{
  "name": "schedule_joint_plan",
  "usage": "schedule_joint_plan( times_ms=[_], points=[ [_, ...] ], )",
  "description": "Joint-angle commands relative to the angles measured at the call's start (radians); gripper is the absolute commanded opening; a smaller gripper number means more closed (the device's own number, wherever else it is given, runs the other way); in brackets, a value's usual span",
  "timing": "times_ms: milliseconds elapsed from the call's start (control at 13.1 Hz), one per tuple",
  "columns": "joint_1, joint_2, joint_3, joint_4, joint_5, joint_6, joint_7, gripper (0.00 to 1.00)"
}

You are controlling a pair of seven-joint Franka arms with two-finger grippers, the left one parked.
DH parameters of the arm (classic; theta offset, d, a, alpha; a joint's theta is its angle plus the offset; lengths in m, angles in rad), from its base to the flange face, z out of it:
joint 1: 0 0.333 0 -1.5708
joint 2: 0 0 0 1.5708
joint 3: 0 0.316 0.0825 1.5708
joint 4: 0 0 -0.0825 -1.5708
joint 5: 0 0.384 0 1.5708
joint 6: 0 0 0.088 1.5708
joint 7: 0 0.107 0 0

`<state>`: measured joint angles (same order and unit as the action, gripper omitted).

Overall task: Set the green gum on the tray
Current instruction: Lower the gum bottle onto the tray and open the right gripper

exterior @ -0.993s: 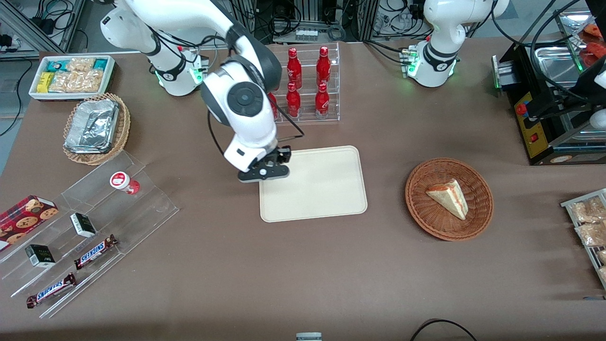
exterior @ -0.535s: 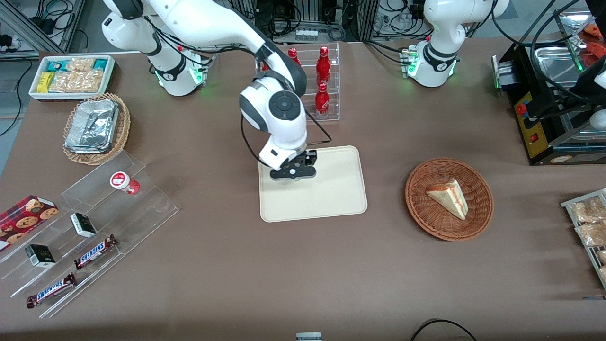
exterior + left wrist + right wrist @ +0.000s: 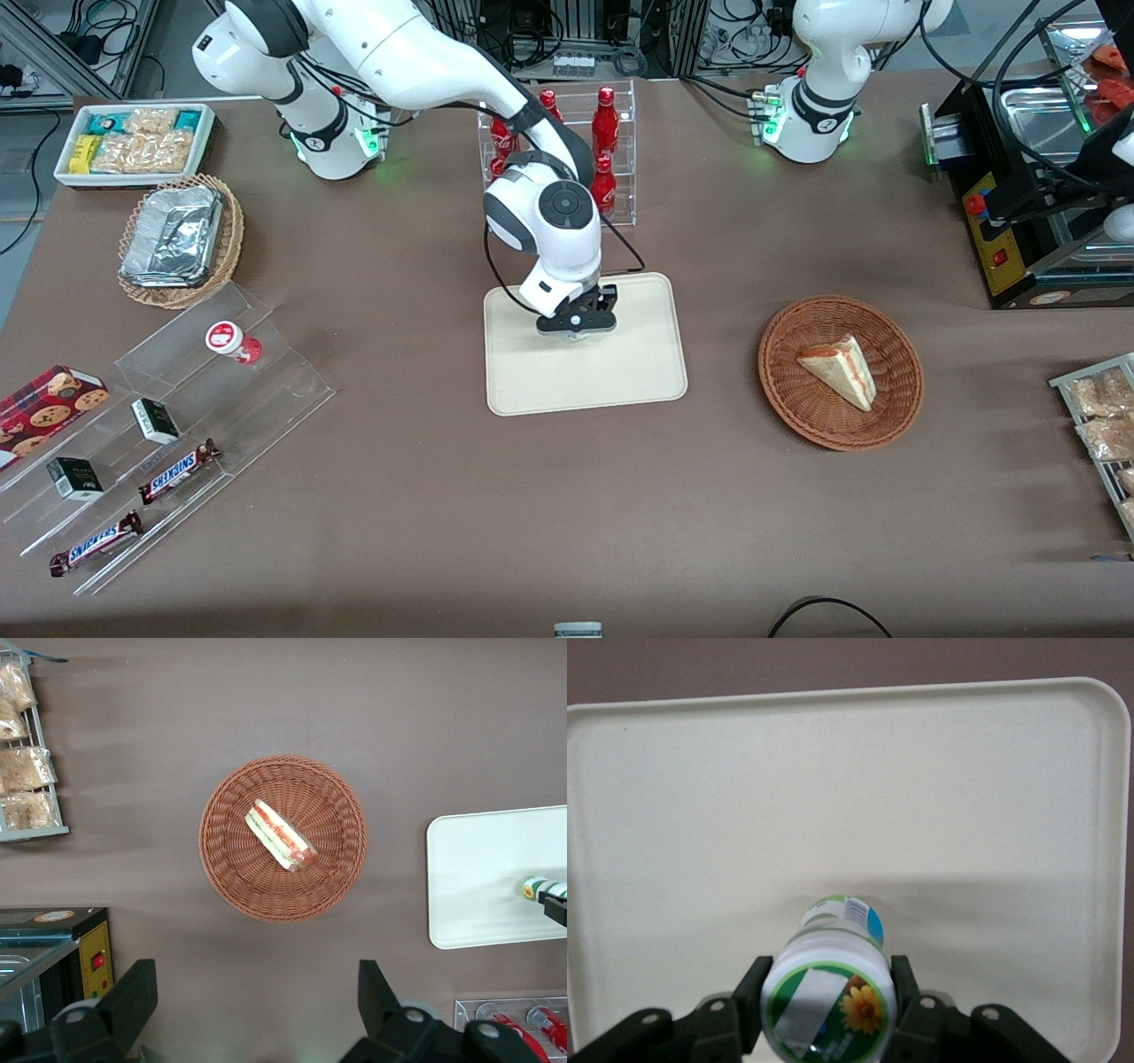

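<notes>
Gripper (image 3: 578, 330) sits centre of the front frame, over the tray (image 3: 638, 377), fingers clamped on the green gum (image 3: 829, 994) just under its lid. Bottle axis runs straight down to bare tray surface; looks not yet seated, so remaining move is probably pure descent.

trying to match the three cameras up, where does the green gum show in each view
Front view: the green gum is hidden under the pincer, above the tray.
Left wrist view: the green gum shows as a small bottle over the tray, at the picture's edge.
Right wrist view: the green gum sits lid-first between the pincer fingers.
Shared landmark: the tray.
</notes>
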<state>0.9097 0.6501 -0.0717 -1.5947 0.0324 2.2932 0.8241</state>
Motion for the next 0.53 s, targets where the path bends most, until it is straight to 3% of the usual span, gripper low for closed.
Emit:
schedule_joint_plan(
  times_ms=[0, 382, 458],
  points=[
    [0.006, 0.039, -0.011, 0.036, 0.021, 0.029, 0.003, 0.0],
    [0.017, 0.074, -0.01, 0.035, 0.026, 0.066, 0.004, 0.0],
    [0.015, 0.077, -0.01, 0.035, 0.026, 0.066, 0.001, 0.15]
  ],
)
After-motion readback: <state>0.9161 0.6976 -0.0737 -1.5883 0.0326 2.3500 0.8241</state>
